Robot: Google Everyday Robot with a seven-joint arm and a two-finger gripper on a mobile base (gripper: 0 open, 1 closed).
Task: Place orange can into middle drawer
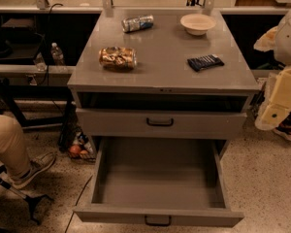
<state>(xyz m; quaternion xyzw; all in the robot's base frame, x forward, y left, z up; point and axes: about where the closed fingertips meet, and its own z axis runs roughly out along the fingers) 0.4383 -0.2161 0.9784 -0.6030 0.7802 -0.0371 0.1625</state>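
The orange can point(117, 58) lies on its side on the grey cabinet top point(169, 74), left of the middle. The middle drawer point(157, 181), the lowest tier with a black bar handle point(157, 221), is pulled wide open and holds nothing. My gripper point(280, 98) shows as pale cream parts at the right edge of the view, beside the cabinet's right front corner, well apart from the can and higher than the cabinet top.
A silver-blue can point(137, 23), a pale bowl point(198, 23) and a dark snack packet point(205, 62) lie on the cabinet top. The drawer front point(160, 123) one tier higher is closed. A person's leg and shoe point(14, 152) are at left, near a water bottle point(57, 55).
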